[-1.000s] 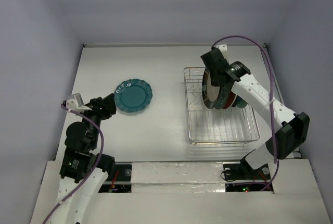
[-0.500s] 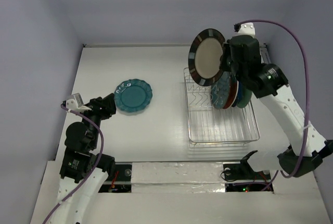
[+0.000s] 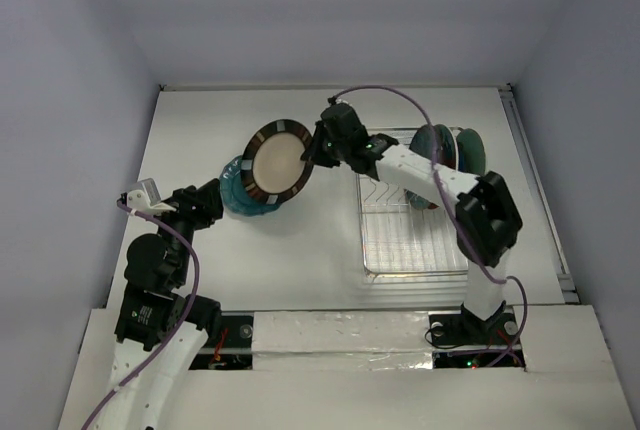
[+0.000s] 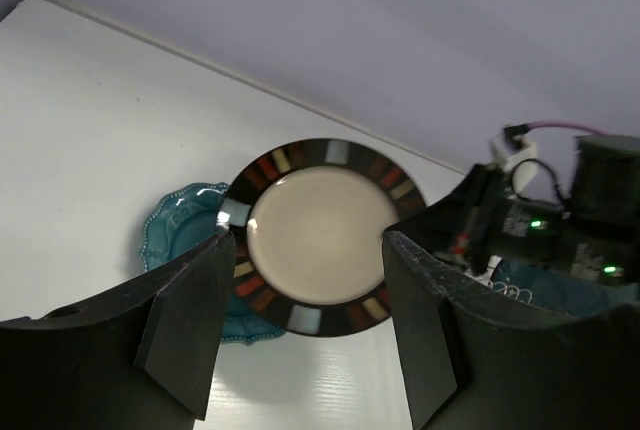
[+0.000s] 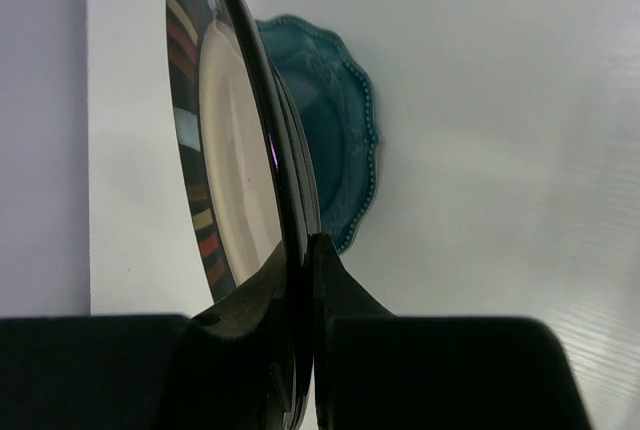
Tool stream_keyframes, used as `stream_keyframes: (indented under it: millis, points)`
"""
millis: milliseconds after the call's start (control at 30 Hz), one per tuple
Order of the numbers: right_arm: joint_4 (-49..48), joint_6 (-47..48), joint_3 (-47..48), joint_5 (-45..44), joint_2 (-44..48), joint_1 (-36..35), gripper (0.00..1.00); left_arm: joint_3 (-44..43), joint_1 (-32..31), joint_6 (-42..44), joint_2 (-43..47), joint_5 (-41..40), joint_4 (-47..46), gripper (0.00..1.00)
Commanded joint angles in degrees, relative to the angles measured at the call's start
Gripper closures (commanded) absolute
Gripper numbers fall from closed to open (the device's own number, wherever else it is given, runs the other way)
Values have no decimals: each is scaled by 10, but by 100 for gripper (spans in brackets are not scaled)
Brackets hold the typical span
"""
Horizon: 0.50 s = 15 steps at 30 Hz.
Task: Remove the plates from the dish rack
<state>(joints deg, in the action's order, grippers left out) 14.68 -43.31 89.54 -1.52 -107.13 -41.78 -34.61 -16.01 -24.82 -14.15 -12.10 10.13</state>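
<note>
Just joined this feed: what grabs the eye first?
The right gripper pinches the rim of the cream plate, held over the teal plate on the table's left. More plates stand at the dish rack's far end; the left gripper sits open beside the teal plate.

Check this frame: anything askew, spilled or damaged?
Nothing stands out. The right end effector grips the cream plate by its rim, mid-air by the teal plate lying flat on the table. The other plates stand upright in the dish rack. No spill or breakage visible.
</note>
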Motion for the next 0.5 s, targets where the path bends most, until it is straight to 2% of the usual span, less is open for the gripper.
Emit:
stream_keyframes:
  millis: [0, 233, 467]
  points:
    - [-206, -106, 54, 51, -11, -11, 100, -5, 3, -1, -8, 2, -26, 43]
    - [-275, -177, 40, 67, -89, -30, 100, -4, 3, -1, -12, 2, -27, 43]
    - [-304, -208, 10, 72, -117, -40, 100, -4, 3, -1, -7, 2, -27, 43]
